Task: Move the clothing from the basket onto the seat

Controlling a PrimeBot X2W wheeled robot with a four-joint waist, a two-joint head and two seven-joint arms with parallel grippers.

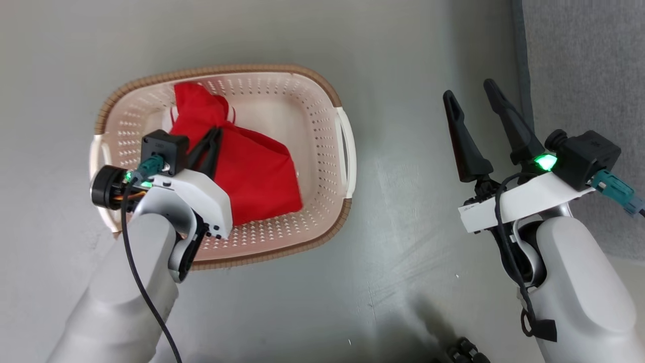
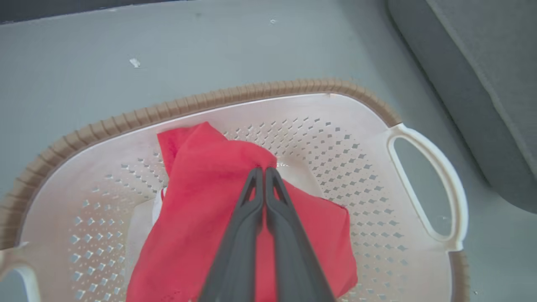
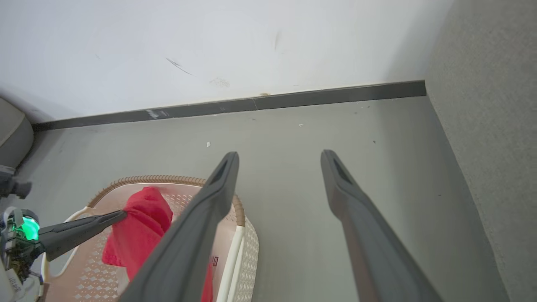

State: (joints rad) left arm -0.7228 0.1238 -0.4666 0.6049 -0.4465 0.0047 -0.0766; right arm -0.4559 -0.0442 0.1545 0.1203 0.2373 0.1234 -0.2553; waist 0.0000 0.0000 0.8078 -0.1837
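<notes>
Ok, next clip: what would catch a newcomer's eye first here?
The bright red clothing bunched in the cream basket on the grey floor, at the head view's left. The left gripper is shut on its fabric, while the right gripper stands open over bare floor beside the grey sofa.

Left hand (image 1: 217, 131), fingers pinched together, angled downward; right hand (image 1: 470, 91), fingers spread wide

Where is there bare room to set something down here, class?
Bare floor lies between the basket and the sofa; also the basket's right inner side. Crowded: the basket's left, where the left gripper pinches the red garment.
</notes>
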